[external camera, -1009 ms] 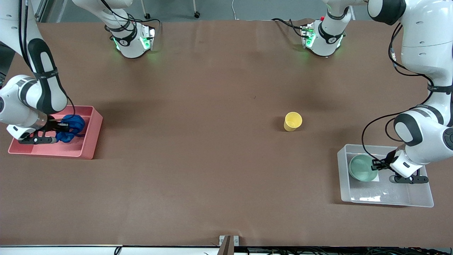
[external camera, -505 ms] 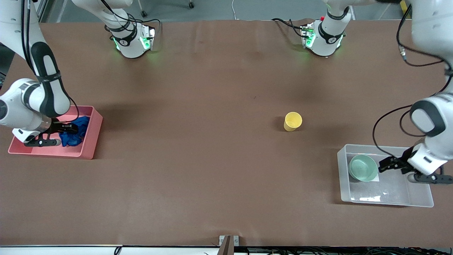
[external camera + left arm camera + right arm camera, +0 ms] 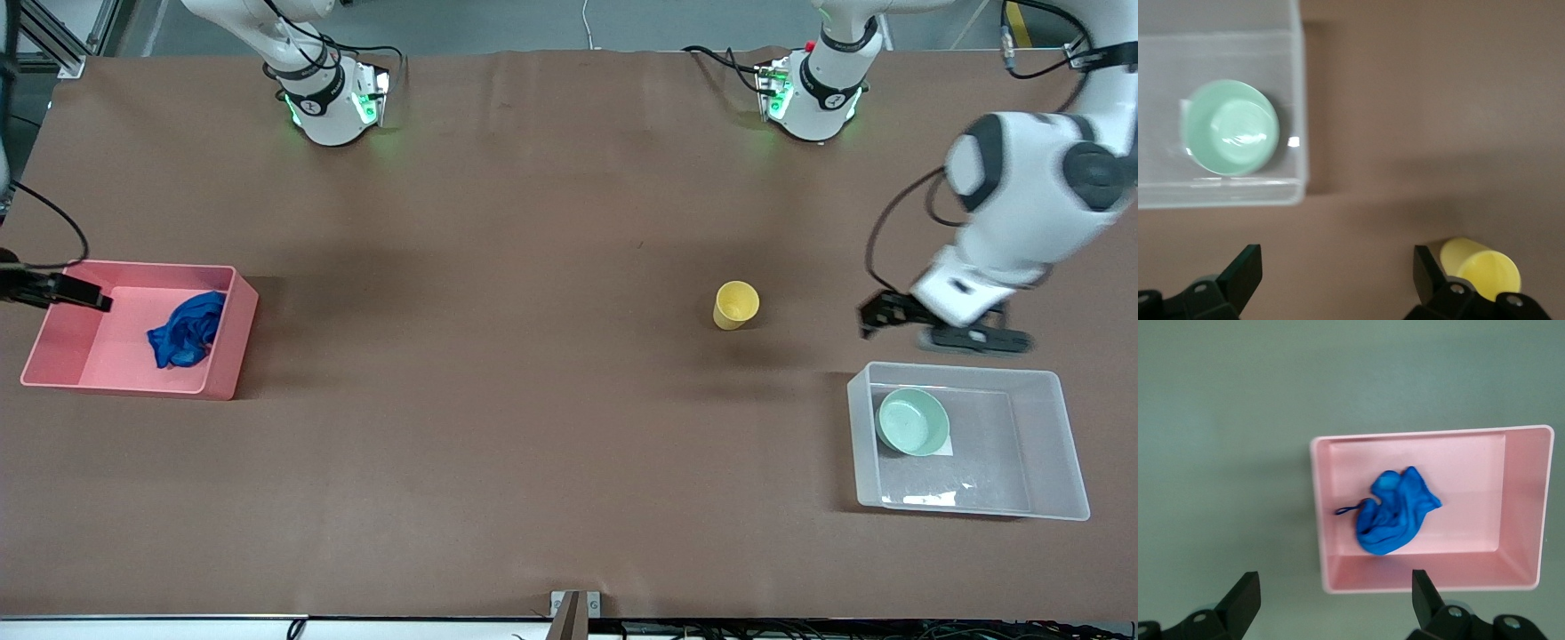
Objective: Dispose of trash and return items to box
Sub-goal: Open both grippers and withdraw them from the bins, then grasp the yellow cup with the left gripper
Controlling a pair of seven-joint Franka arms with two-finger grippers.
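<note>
The blue cloth wad [image 3: 185,331] lies loose in the pink bin [image 3: 116,384]; the right wrist view shows it [image 3: 1397,512] with its thin string. My right gripper [image 3: 62,291] is open and empty, raised over the pink bin's outer end [image 3: 1336,597]. The mint-green bowl [image 3: 912,422] sits in the clear plastic box [image 3: 1058,480] on its white label. The yellow cup [image 3: 735,305] stands on the table. My left gripper [image 3: 880,313] is open and empty, over bare table between the cup [image 3: 1481,270] and the box [image 3: 1298,133].
Both arm bases [image 3: 333,98] [image 3: 813,93] stand along the table's edge farthest from the front camera. A brown mat [image 3: 533,400] covers the table. The pink bin is at the right arm's end, the clear box at the left arm's end.
The right gripper let go of the blue cloth in the pink bin and rose away. The left gripper left the bowl in the clear box, rose and moved toward the yellow cup.
</note>
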